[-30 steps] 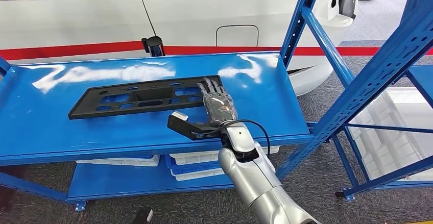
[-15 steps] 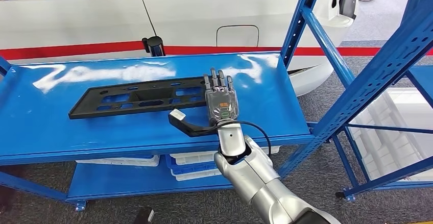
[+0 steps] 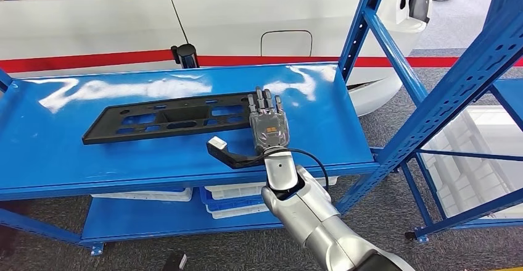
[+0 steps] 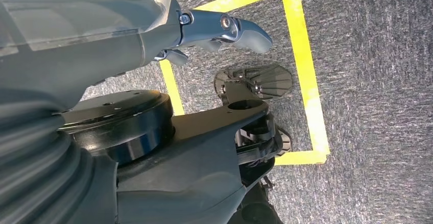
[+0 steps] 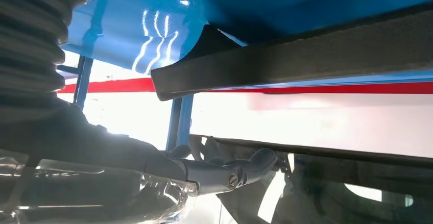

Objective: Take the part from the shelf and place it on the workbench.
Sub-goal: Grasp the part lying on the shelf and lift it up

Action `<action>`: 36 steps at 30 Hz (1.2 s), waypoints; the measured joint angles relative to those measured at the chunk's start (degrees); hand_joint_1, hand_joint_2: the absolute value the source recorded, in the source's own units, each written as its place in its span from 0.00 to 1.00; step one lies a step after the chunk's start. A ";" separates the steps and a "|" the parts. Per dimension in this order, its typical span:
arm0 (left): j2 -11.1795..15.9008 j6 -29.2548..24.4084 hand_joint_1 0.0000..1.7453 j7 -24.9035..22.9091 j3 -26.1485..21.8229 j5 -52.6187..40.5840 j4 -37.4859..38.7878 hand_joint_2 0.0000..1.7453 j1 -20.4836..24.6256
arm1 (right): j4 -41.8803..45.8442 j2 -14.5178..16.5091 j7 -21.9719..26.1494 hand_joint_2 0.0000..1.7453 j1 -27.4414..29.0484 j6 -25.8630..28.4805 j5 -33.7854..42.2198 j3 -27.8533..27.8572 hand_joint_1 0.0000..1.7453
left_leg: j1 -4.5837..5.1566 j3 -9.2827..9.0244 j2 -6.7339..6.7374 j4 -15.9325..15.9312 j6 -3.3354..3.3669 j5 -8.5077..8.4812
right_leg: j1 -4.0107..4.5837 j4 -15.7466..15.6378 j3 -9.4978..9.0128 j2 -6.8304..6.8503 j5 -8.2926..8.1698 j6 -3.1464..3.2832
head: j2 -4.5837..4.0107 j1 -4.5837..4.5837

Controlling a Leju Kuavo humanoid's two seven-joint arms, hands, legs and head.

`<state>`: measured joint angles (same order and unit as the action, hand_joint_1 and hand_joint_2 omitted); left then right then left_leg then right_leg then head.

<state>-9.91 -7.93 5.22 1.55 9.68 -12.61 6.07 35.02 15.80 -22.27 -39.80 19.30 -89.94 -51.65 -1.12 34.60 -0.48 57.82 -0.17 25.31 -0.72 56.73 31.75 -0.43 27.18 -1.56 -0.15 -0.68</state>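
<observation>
Hovering flat w/ fingers straight, holding nothing, right hand (image 3: 267, 126) sits at black plastic panel (image 3: 166, 118) end near shelf (image 3: 321, 129) right edge; one-end grip could tip it.

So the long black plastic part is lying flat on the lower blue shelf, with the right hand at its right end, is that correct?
Not quite: the long black plastic part lies on the upper blue shelf, as the head view shows; white bins sit on the lower one. The right hand is at its right end.
</observation>
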 joint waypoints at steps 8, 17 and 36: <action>-0.01 -0.01 0.00 0.00 0.00 0.00 0.00 1.00 0.00 | -0.26 0.00 -0.01 1.00 -0.08 -0.02 0.00 -0.02 0.00 | 0.00 0.00 0.00 0.00 0.00 0.00 | 0.00 0.00 0.00 0.00 0.00 0.00 | 0.00 0.00; -0.06 -0.38 0.00 -0.07 0.00 0.11 0.00 1.00 0.00 | -1.09 0.05 -0.67 1.00 -0.19 -0.53 -0.01 -0.43 0.00 | 0.00 0.00 0.00 0.00 0.00 0.00 | 0.00 0.00 0.00 0.00 0.00 0.00 | 0.00 -0.01; -0.77 1.07 0.00 -2.49 3.20 -1.82 -0.02 1.00 0.31 | -2.04 0.75 2.60 1.00 0.52 0.58 -0.04 0.83 1.00 | 0.00 -0.02 0.00 0.00 0.00 0.00 | 0.00 0.00 -0.01 0.00 0.00 0.00 | 0.00 -0.01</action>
<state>-10.68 -6.86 2.73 4.75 7.86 -12.63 6.38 32.98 16.56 -19.67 -39.28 19.88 -89.99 -50.82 -1.12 34.57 -0.48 57.82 -0.17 25.31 -0.72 56.72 31.74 -0.43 27.18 -1.56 -0.15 -0.68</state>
